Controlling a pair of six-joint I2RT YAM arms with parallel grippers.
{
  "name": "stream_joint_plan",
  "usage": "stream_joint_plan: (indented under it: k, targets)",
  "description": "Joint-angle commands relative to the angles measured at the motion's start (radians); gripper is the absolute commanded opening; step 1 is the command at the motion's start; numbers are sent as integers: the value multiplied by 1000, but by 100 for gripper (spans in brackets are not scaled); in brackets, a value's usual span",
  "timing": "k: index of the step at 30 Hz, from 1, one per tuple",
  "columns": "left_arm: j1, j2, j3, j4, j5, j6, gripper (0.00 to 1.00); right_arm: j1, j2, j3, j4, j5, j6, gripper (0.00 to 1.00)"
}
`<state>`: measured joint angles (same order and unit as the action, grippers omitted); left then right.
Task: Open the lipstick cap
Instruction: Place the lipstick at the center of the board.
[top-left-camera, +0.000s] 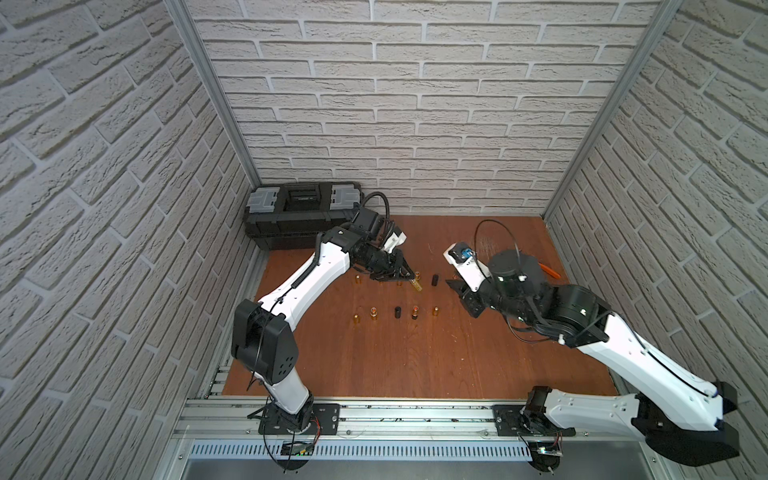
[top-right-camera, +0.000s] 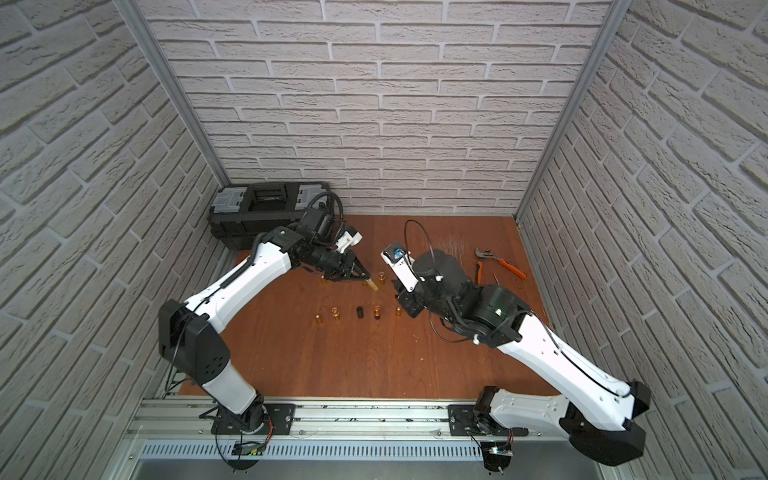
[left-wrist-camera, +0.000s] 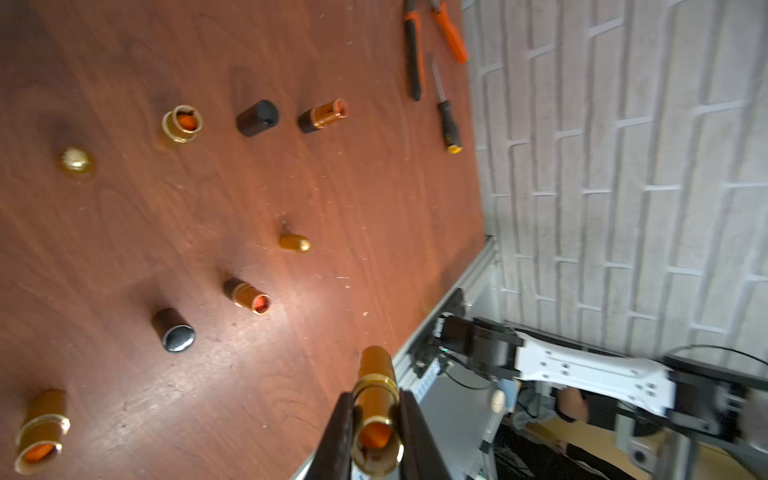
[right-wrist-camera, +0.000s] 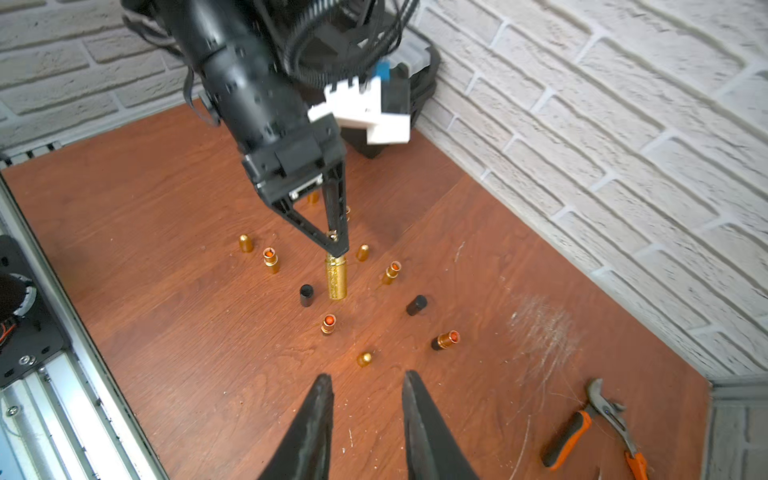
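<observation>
In both top views the left gripper (top-left-camera: 410, 278) is clamped on a gold lipstick (top-left-camera: 415, 285), which hangs tilted over the middle of the worktop (top-left-camera: 415, 365). The right gripper (top-left-camera: 451, 284) sits near it at its 3 o'clock, and a black cap (top-left-camera: 435, 279) stands between the 2. A row (top-left-camera: 398, 312) of 5 small lipstick pieces lines up at the lipstick's 6 o'clock. A black toolbox (top-left-camera: 299, 216) fills the worktop's 11 o'clock corner, and in a top view orange-handled pliers (top-right-camera: 500, 262) lie towards 2 o'clock. In the left wrist view, 2 dark fingers (left-wrist-camera: 336, 436) pinch the lipstick (left-wrist-camera: 376, 374) at its neck. Its open end faces the camera, uncapped, with the orange stick showing inside. In the right wrist view, the lipstick (right-wrist-camera: 336, 277) hangs base-down from the left gripper's tips (right-wrist-camera: 336, 246); it hangs well clear of the wood. The right gripper's fingers (right-wrist-camera: 320, 415) stand spread with only bare worktop between them, and a gold cap (right-wrist-camera: 364, 359) stands just beyond their tips.
</observation>
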<state>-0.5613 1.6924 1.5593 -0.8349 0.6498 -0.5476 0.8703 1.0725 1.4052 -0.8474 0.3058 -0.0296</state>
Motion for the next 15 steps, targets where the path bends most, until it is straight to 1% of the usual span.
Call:
stream_joint_plan:
  k: [1,6,7,12,15]
  targets:
    - [-111,52,75,49,-238,51,18,-4,-35,-41,-60,107,38,31]
    - [-277,194,179,58,-518,104,18,-4,-131,-81,-80,159,67,31]
    - [-298,224,201,58,-550,110,18,-4,-143,-88,-81,167,67,31]
    - [-379,345,260,97,-647,128,18,-4,-182,-100,-113,190,86,31]
    - [-398,387,249,155,-651,128,18,-4,-203,-119,-102,200,92,31]
